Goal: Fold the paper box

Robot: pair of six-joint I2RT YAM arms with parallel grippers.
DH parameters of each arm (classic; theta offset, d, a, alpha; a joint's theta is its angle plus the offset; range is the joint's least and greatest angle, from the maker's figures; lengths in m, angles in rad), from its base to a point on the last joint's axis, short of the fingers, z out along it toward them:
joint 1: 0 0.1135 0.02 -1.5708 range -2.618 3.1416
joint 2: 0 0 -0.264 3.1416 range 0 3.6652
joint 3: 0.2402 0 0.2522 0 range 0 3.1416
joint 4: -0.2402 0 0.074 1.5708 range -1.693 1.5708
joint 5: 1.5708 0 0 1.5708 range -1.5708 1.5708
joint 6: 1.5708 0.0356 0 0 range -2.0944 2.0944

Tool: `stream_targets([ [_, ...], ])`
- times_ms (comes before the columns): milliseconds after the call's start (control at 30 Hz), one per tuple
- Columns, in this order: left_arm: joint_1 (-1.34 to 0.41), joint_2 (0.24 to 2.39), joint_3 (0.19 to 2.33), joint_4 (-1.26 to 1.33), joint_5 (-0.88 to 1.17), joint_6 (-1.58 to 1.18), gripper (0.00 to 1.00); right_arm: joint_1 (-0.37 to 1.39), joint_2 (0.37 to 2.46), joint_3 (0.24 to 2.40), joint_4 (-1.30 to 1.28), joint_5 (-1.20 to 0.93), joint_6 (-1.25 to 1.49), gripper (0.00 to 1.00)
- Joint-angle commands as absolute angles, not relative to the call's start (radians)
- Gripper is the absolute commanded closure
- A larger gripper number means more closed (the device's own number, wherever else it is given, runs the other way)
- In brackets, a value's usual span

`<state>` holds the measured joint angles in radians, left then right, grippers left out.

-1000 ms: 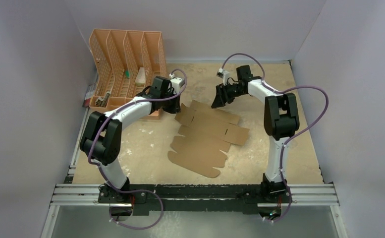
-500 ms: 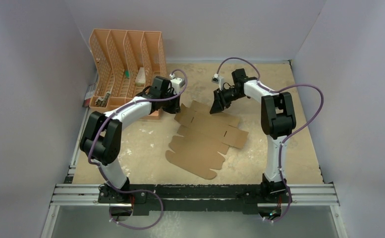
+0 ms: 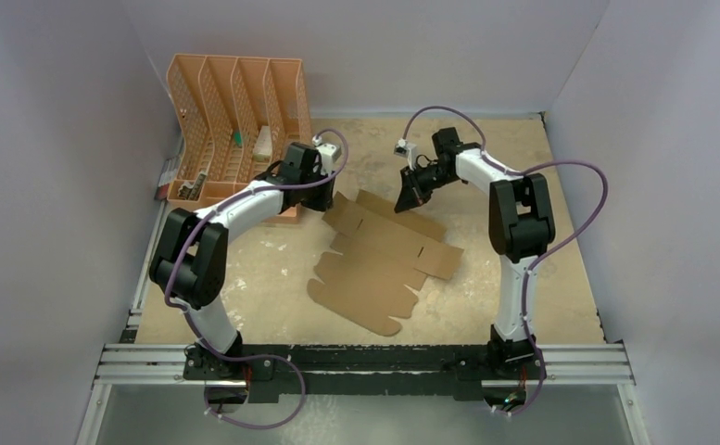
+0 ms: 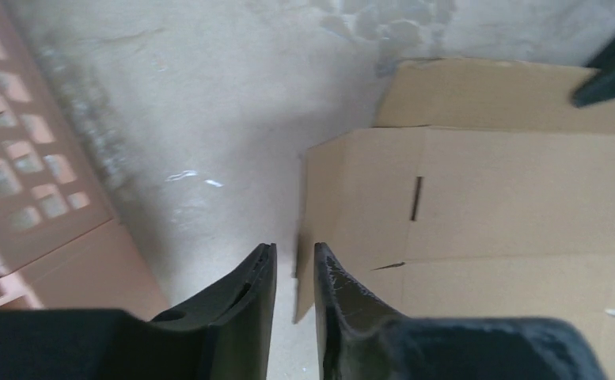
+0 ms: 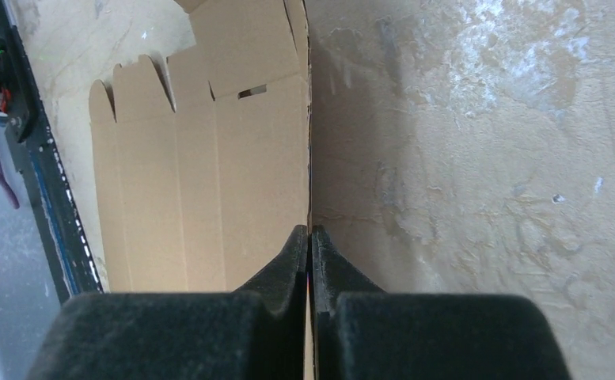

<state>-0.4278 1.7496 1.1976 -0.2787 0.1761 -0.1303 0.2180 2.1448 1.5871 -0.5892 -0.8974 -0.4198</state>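
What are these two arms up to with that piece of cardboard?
They are meant to fold the paper box, now a cut-out sheet on the table. The right gripper is pinched shut on its far edge. The left gripper, slightly open, sits at its left side. The far flap and left end are already bent up.

The paper box (image 3: 384, 260) at centre, file organiser (image 3: 235, 102) upper left.
It lies on the table (image 3: 523, 158) with its upper edge raised; left gripper (image 3: 328, 198) at its upper-left corner, right gripper (image 3: 404, 201) on its upper edge.
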Motion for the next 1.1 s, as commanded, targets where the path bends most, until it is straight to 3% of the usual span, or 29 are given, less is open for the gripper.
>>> stream_targets([
  [0,-0.417,1.733,1.219,-0.248,0.032,-0.205,0.73,0.223,2.026,1.580,-0.606,-0.862,-0.450,1.00],
  [300,-0.416,1.787,1.238,-0.278,-0.066,-0.308,0.60,0.225,1.944,1.516,-0.544,-0.862,-0.416,1.00],
  [600,-0.417,1.817,1.256,-0.252,-0.009,-0.365,0.50,0.237,1.867,1.444,-0.505,-0.837,-0.422,1.00],
  [867,-0.419,1.827,1.293,-0.246,0.034,-0.404,0.47,0.309,1.799,1.407,-0.467,-0.606,-0.460,1.00],
  [1067,-0.419,1.698,1.271,-0.187,0.074,-0.451,0.44,0.341,1.762,1.404,-0.448,-0.503,-0.475,1.00],
])
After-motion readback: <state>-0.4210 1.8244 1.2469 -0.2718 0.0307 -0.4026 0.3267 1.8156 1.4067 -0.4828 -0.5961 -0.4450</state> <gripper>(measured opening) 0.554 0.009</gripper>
